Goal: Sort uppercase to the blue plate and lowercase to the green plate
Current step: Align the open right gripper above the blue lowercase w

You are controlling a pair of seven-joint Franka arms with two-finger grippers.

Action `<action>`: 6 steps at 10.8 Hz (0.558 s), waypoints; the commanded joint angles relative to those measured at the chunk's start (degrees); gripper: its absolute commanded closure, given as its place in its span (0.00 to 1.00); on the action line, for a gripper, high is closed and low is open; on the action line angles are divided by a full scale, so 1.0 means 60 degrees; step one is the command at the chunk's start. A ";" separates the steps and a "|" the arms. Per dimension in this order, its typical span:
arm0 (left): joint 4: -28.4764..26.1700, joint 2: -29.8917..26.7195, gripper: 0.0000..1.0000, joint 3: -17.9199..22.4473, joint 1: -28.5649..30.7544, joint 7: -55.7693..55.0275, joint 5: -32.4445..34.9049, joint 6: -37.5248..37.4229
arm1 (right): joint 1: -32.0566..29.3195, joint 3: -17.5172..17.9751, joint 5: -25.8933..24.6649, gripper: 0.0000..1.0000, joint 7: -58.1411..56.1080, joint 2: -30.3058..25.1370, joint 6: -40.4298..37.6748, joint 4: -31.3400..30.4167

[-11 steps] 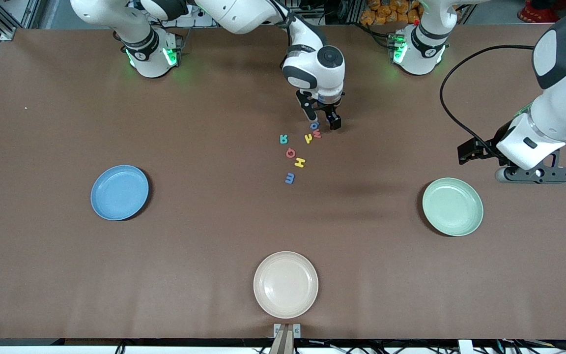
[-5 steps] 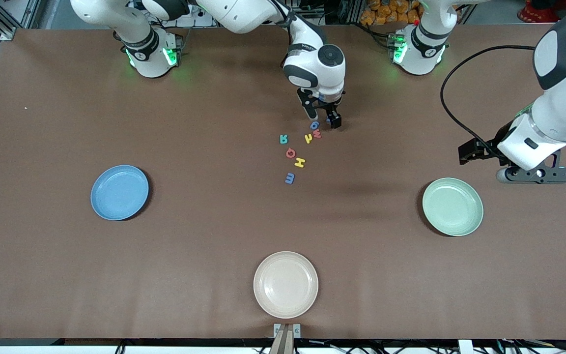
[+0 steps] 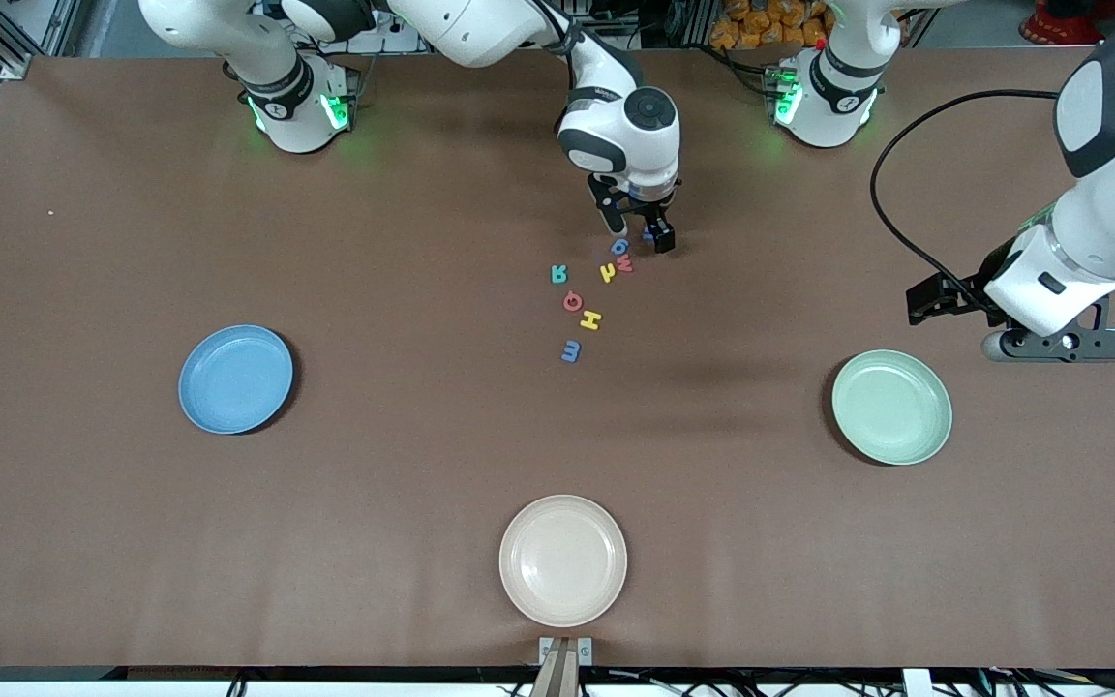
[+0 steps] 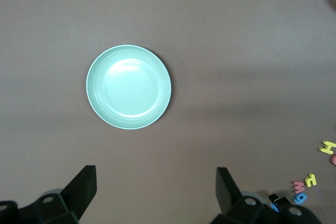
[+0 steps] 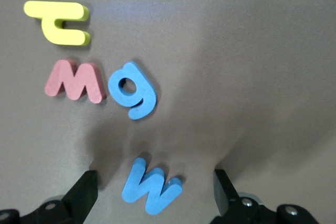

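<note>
Blue M point(image 5: 150, 187) between open right jaws

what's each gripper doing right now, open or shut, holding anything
Left gripper: jaws open, holding nothing, waiting by the green plate.
Right gripper: jaws open, holding nothing, down around the blue M on the table.

Blue M point(image 5: 150, 189) between open jaws (tabletop)

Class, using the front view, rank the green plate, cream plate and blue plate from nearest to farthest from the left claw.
1. green plate: just below the left claw, at the left arm's table end.
2. cream plate: nearest the front camera, mid-table.
3. blue plate: right arm's end.
</note>
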 commanded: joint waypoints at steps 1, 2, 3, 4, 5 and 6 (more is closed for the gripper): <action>-0.0085 -0.0064 0.00 0.0003 0.0050 0.0043 -0.0033 0.0153 | 0.0087 -0.0014 -0.0047 0.16 0.0357 0.0266 0.0146 0.0250; -0.0099 -0.0064 0.00 0.0003 0.0050 0.0043 -0.0033 0.0153 | 0.0087 -0.0014 -0.0033 0.17 0.0328 0.0266 0.0146 0.0250; -0.0085 -0.0064 0.00 0.0003 0.0050 0.0057 -0.0033 0.0153 | 0.0101 -0.0014 -0.0033 0.27 0.0328 0.0266 0.0146 0.0250; -0.0099 -0.0064 0.00 0.0003 0.0050 0.0057 -0.0033 0.0153 | 0.0101 -0.0014 -0.0033 0.28 0.0328 0.0266 0.0160 0.0265; -0.0099 -0.0064 0.00 0.0003 0.0050 0.0057 -0.0033 0.0168 | 0.0087 -0.0014 -0.0033 0.35 0.0342 0.0266 0.0161 0.0279; -0.0099 -0.0049 0.00 0.0003 0.0050 0.0057 -0.0033 0.0168 | 0.0072 0.0000 -0.0033 0.40 0.0342 0.0266 0.0146 0.0294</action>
